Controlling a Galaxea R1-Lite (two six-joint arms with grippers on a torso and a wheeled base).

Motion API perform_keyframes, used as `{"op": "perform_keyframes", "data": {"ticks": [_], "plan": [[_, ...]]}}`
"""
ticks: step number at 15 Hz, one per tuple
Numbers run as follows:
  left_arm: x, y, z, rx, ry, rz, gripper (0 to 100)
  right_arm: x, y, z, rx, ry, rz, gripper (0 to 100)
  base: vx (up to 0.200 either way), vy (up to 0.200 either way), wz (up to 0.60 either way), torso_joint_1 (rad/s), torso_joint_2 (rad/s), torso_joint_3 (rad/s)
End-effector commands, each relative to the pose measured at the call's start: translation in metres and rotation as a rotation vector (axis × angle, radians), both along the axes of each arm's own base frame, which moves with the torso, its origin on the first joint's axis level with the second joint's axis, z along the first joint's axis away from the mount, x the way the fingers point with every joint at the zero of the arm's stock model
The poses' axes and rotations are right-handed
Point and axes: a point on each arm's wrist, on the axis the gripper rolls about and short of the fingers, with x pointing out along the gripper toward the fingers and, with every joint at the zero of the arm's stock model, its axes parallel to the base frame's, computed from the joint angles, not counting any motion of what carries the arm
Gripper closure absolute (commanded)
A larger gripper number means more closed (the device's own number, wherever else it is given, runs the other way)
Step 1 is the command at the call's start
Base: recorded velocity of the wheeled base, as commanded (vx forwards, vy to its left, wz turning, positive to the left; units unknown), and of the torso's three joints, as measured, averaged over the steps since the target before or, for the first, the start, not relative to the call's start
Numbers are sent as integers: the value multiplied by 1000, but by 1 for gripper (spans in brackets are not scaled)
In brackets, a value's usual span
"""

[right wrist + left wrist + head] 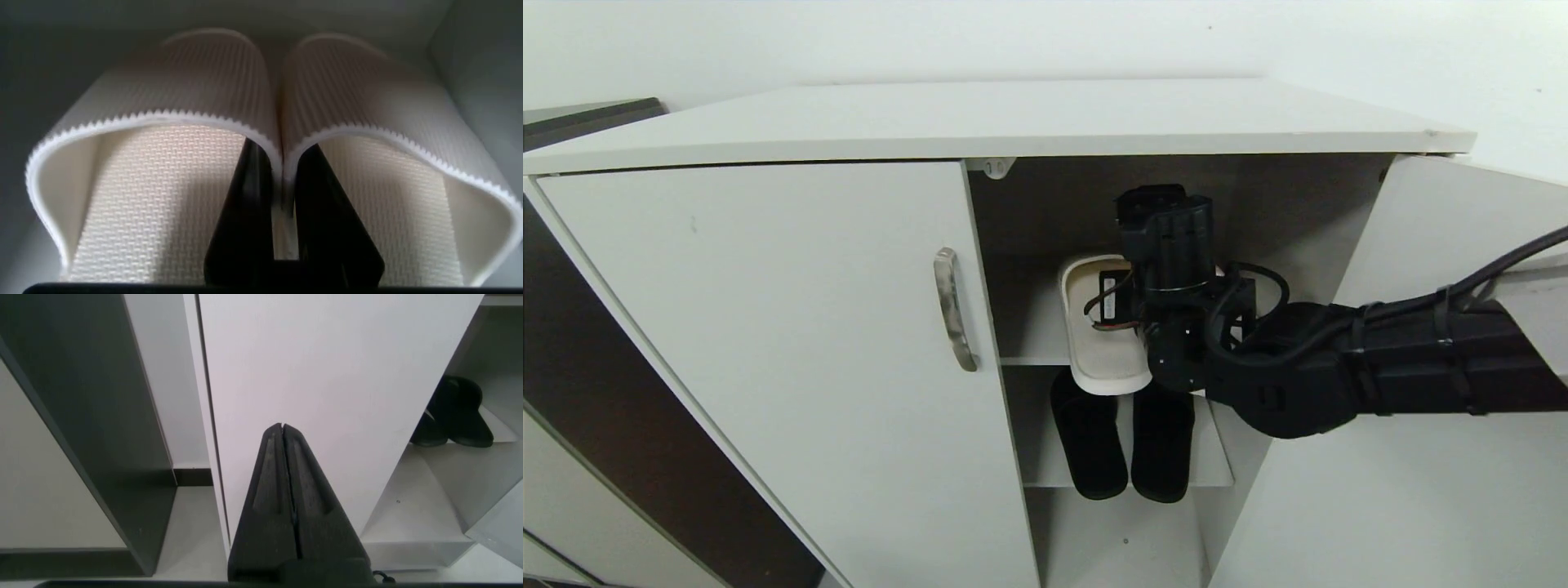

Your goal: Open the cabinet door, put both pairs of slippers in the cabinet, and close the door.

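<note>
Right wrist view: the right gripper (282,175) pinches narrowly on the 2 touching inner straps of the white slippers (163,131), on the cabinet's (980,122) upper shelf. Black slippers (1123,445) lie 1 shelf lower. Both pairs look light, soft and bendable, and the straps suit gripping. Left gripper (282,433), closed and empty, faces the cabinet's shut door (327,359).

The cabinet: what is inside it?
White slippers on the upper shelf, gripped by the right pincer; black slippers on the shelf below. The closed left door hides the other half.
</note>
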Motion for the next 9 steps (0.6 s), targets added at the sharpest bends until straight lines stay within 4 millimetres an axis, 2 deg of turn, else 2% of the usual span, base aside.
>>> {"op": "perform_keyframes", "data": {"ticks": [1,4,9], "plan": [[0,0,0,0,0,0,100,20,3,-8,-12,4,-25,100,0,0,0,0,0,0],[0,0,0,0,0,0,100,28,2,-3,-19,15,-25,100,0,0,0,0,0,0],[0,0,0,0,0,0,100,34,6,-13,-27,31,-23,100,0,0,0,0,0,0]]}}
